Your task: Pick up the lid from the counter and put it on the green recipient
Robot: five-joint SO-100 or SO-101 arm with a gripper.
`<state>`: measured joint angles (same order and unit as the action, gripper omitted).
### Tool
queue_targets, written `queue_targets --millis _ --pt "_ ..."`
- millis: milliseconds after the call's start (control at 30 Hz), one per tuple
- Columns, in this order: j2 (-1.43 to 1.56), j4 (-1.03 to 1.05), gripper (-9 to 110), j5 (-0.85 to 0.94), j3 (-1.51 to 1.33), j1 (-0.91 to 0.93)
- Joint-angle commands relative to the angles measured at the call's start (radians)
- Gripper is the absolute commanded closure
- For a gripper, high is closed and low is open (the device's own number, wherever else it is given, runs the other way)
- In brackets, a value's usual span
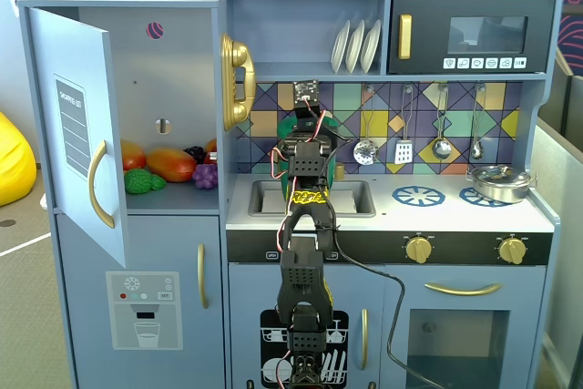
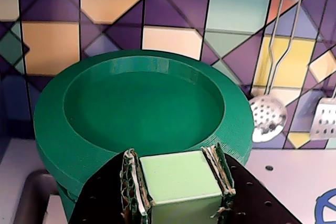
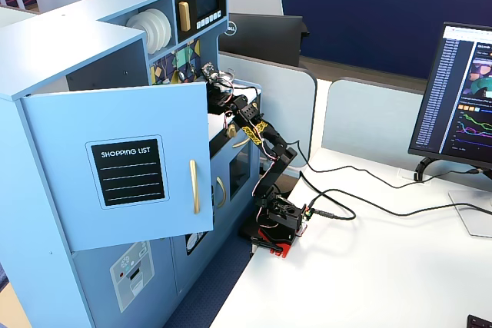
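The table [image 1: 547, 221], the toy kitchen's counter, carries a sink near its left end and blue burner rings [image 1: 418, 195] toward its right end. The arm [image 1: 305, 252] reaches up from below the front edge toward the back wall. The green recipient [image 2: 58, 145] stands at the table's back edge, behind the sink against the tiled wall, mouth open. The tool [image 2: 178, 192] pinches the lid's [image 2: 181, 182] pale green knob between its two fingers, just short of the recipient's near rim; the lid's disc is hidden below. This looks like the carrying step. Next, I judge, comes a short advance to centre over the mouth, then lowering and release.
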<state>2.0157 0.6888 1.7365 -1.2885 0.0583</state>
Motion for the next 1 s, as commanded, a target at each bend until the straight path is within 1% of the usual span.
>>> queue_targets --millis 0,467,967 --pt "-0.015 -0.005 101 0.018 0.084 -0.017" --pt "-0.109 -0.025 101 0.037 0.109 -0.017" --pt "-0.061 -0.002 101 0.043 0.026 -0.026"
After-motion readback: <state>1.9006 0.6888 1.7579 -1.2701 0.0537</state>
